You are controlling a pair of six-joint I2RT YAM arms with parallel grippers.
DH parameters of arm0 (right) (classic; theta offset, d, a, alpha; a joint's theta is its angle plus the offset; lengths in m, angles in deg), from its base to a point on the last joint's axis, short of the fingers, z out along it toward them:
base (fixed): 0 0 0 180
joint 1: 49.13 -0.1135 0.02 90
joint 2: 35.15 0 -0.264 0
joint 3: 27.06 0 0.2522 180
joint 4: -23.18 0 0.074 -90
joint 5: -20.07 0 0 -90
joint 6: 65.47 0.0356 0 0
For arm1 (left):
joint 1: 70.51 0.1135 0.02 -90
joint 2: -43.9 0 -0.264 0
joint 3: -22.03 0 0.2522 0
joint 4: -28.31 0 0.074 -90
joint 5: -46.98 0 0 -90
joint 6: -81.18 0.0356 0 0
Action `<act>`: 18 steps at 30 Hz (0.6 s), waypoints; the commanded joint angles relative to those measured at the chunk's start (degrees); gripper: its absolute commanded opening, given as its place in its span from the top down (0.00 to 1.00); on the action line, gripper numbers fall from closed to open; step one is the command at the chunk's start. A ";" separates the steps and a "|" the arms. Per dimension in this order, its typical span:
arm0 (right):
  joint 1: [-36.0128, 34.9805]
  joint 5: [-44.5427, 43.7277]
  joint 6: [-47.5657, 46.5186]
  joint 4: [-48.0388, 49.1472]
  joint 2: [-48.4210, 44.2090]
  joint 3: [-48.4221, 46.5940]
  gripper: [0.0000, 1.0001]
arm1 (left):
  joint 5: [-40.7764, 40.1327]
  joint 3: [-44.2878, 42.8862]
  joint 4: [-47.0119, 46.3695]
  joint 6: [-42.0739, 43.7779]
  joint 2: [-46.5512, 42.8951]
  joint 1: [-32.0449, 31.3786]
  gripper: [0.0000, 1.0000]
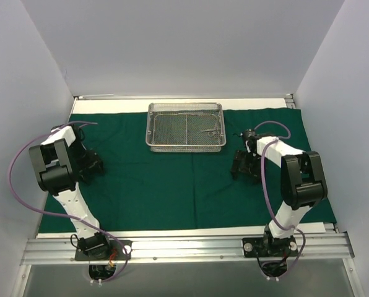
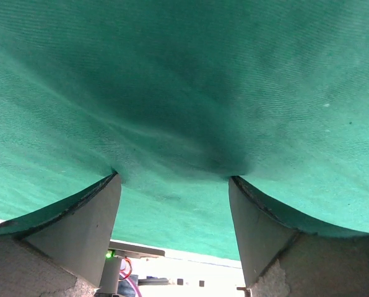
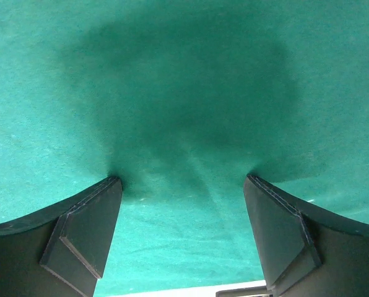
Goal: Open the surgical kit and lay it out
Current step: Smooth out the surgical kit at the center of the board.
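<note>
Pressing into the green drape (image 1: 172, 185), left claw (image 2: 174, 177) and right claw (image 3: 183, 178), both spread wide, empty.

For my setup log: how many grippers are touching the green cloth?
2. The left gripper presses the green cloth near its left edge; the right gripper presses it right of the tray. None hidden.
</note>
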State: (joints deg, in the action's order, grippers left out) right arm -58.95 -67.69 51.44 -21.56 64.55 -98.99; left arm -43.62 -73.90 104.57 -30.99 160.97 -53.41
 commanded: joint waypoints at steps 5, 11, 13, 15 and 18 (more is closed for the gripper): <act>-0.54 -6.46 -1.87 -7.51 -2.40 -3.16 0.19 | -6.17 -3.15 -0.36 1.17 -3.87 1.00 0.20; -1.42 -3.47 -4.50 -7.78 0.49 -12.75 0.19 | -4.06 -8.79 2.45 0.91 -5.45 -1.10 0.20; -1.42 -3.30 -5.38 -6.73 2.68 -14.59 0.18 | -2.23 -8.88 0.88 0.73 -5.72 -1.63 0.19; -1.43 -3.30 -5.73 -5.68 4.53 -16.00 0.18 | -0.29 -9.49 -0.01 0.29 -4.76 -1.72 0.19; -1.34 -2.86 -6.00 -3.31 7.78 -17.59 0.18 | 2.62 -12.83 -1.24 -0.24 -1.26 -1.72 0.19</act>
State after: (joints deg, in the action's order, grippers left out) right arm -60.09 -70.18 46.87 -24.29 69.34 -115.23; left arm -44.58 -82.71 105.16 -30.66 158.24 -55.11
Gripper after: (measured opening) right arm 0.816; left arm 0.806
